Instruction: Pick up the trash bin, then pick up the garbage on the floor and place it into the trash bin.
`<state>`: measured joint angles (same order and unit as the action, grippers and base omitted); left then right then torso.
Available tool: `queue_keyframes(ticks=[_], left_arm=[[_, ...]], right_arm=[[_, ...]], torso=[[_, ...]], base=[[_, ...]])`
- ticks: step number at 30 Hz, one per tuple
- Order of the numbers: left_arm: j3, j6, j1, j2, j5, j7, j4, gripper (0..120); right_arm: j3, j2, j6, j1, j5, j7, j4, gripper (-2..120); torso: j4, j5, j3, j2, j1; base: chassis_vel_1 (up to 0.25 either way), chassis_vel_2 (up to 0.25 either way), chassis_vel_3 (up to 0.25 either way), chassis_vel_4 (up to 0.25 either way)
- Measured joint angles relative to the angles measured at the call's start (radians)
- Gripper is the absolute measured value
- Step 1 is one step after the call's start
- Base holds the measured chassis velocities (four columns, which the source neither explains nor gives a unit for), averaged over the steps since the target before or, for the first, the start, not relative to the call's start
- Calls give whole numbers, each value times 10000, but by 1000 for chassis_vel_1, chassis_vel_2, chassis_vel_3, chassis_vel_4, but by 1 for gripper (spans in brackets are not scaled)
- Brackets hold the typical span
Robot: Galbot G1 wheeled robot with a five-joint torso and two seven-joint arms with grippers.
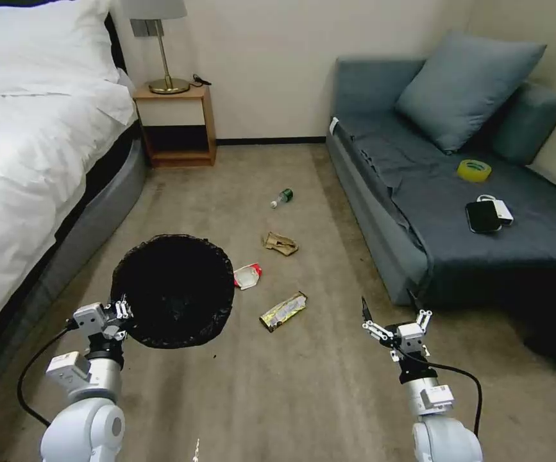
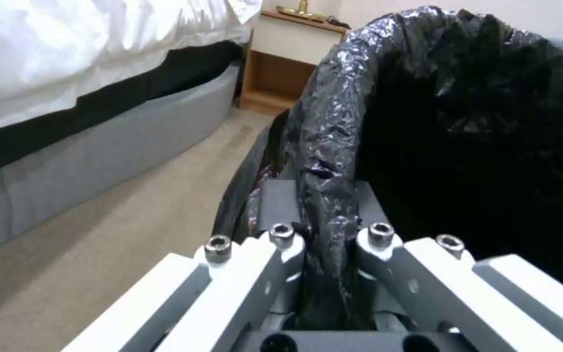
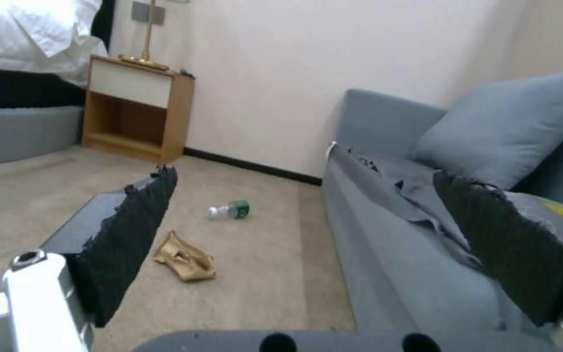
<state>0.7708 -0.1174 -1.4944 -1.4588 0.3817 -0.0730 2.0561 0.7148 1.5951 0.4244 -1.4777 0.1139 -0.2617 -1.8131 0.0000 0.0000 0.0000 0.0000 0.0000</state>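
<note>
Where the left claw pinches the near rim, the trash bin hangs just above the carpet, its round mouth tipped toward the robot; the left wrist view has the crinkled glossy black liner squeezed between the two fingers. Right claw hovers low beside the sofa, pads spread wide, nothing between them.

Litter on the carpet, nearest first:
- yellow-black snack wrapper, flattened, long axis running diagonally from near-left to far-right.
- red-white wrapper, crumpled, just beside the bin's far-right edge; touching or not, cannot tell.
- tan paper wad, creased, lying roughly crosswise.
- small clear bottle on its side, green end toward the sofa and back wall, pale end toward the bed.

The four pieces are apart from each other.
</note>
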Motion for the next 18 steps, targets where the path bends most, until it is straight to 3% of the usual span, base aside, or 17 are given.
queue_keyframes(ticks=[18], left_arm=[[159, -36, 8, 26, -34, -247, -31, 4]], right_arm=[[-61, 21, 14, 1, -4, -25, 21, 100]], torso=[[0, -1, 0, 0, 0]], base=[[-107, 108, 109, -107]])
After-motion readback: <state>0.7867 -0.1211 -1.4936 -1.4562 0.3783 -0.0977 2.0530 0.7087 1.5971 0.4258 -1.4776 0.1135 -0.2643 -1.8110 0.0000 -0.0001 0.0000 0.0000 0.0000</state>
